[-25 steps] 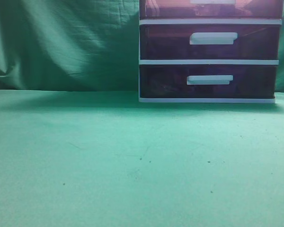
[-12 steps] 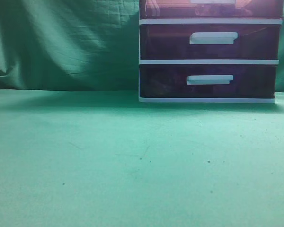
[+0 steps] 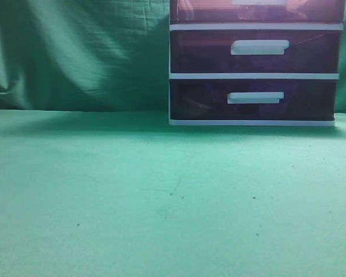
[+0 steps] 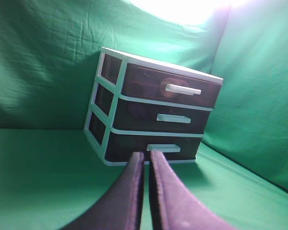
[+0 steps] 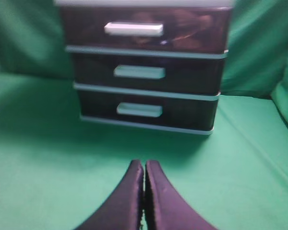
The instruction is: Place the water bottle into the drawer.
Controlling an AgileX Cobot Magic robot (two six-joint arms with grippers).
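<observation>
Nothing is seen to have changed since the earlier exterior frames: the green table cloth (image 3: 161, 196) lies as it did, and the drawer unit (image 3: 254, 63) sits unmoved at about 1 o'clock, all three drawers pushed in. Neither arm is caught in the exterior view. In the left wrist view the left gripper (image 4: 147, 154) is held low above the cloth, fingers nearly together with only a thin slit between, aimed at the unit's bottom drawer (image 4: 153, 146). In the right wrist view the right gripper (image 5: 144, 164) is pressed together, pointed at 12 o'clock toward the unit. The water bottle cannot be found in any view. A wrinkled green backdrop (image 3: 75, 52) is hung behind.
</observation>
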